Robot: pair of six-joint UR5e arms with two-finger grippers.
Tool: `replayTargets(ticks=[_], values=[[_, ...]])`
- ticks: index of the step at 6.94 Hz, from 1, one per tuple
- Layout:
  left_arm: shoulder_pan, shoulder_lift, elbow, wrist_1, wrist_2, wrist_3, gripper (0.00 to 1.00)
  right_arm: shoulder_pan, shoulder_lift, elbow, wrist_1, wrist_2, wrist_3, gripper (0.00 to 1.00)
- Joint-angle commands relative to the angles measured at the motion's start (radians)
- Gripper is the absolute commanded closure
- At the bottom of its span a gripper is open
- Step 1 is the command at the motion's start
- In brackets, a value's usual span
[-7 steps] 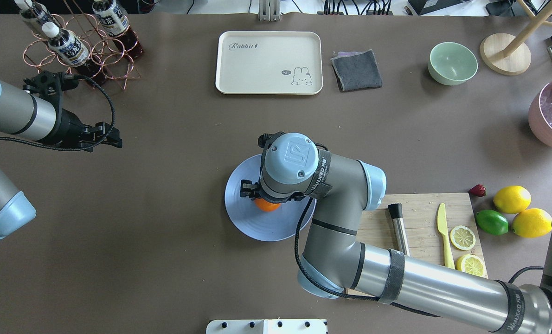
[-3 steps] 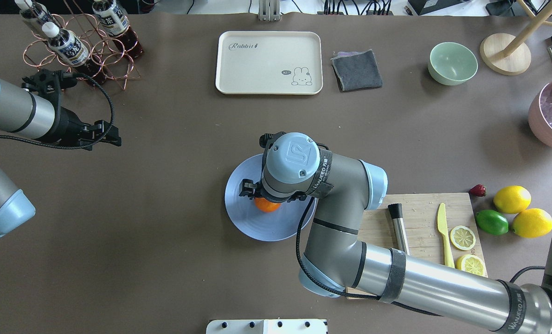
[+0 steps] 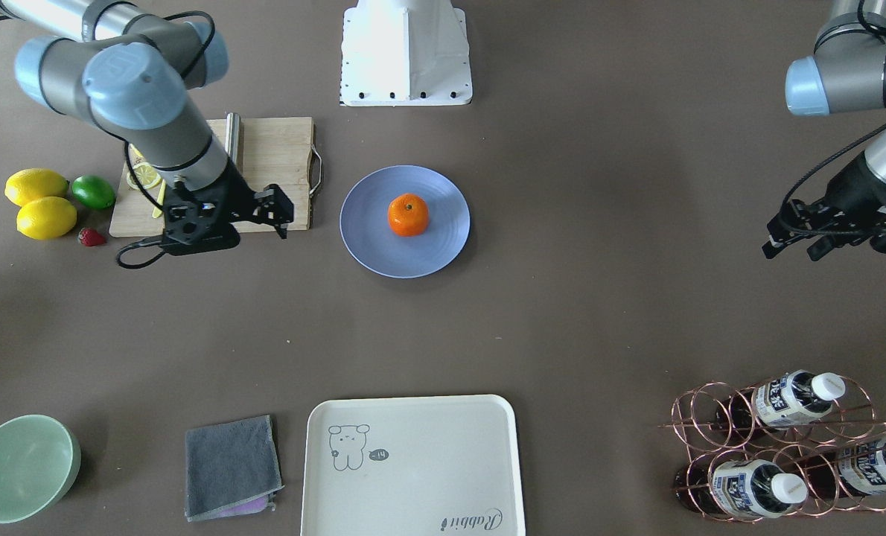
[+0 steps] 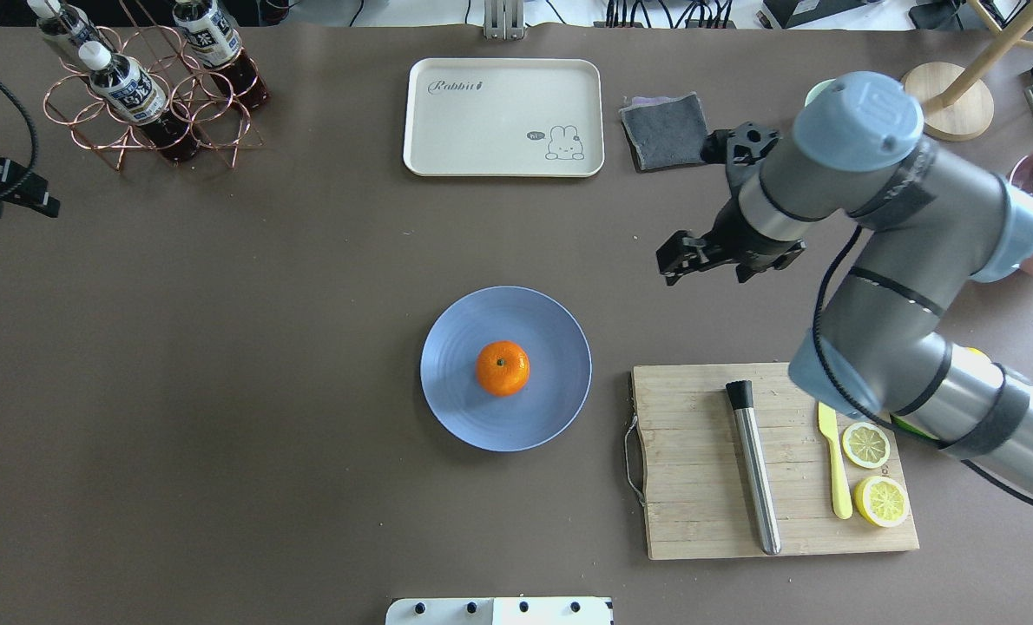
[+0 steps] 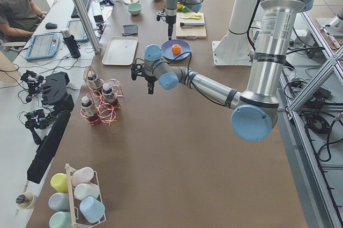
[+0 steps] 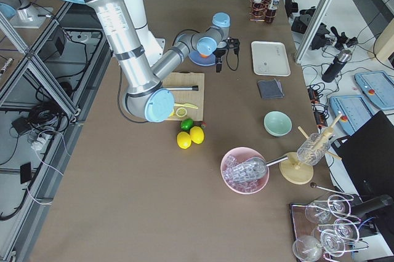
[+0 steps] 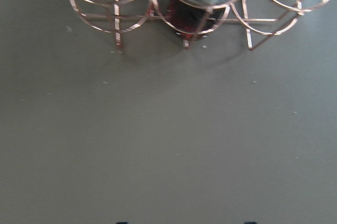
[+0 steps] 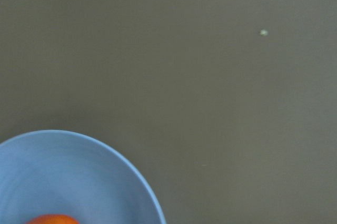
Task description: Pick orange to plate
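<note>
1. Small round mandarin-like orange (image 4: pixel 503 367) sits dead ctr on the round, shallow periwinkle-blue plate (image 4: pixel 460 412), stem dot up, nothing touching it.
2. Plate lies flat on the brown worktop (image 4: pixel 247 365), mid-table, near the handle end of a bamboo cutting board (image 4: pixel 699 469).
3. R gripper (image 3: pixel 231 219) is up in the air on the board side of the plate, well apart from the orange. Jaws spread wide, nothing between them.
4. R wrist cam: just the plate's rim and a sliver of orange at btm-left, the rest is bare worktop. No fingers in shot.
5. L gripper (image 3: pixel 793 249) is way out at the other end of the worktop, near the copper wire bottle rack (image 4: pixel 134 95). Empty, jaws apart: L wrist cam shows two dark tips set wide at the btm edge, w/ the rack ahead.
6. On the board: steel muddler w/ black tip (image 4: pixel 753 469), yellow plastic knife (image 4: pixel 832 460), two lemon halves (image 4: pixel 865 444) cut side up.
7. Back of the worktop: cream rectangular tray w/ a rabbit drawing (image 4: pixel 499 117), folded grey cloth (image 4: pixel 668 130) just beside it.
</note>
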Motion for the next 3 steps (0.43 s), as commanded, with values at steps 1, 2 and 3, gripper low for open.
replayTargets(ticks=[1, 2, 3], values=[[-0.274, -0.002, 0.021, 0.358, -0.069, 0.526, 0.20, 0.267, -0.215, 0.016, -0.007, 0.122, -0.419, 0.00], [-0.388, -0.004, 0.079, 0.443, -0.117, 0.717, 0.04, 0.363, -0.316, 0.010, -0.023, 0.120, -0.630, 0.00], [-0.472, 0.007, 0.178, 0.447, -0.148, 0.843, 0.04, 0.473, -0.396, -0.016, -0.028, 0.122, -0.818, 0.00]])
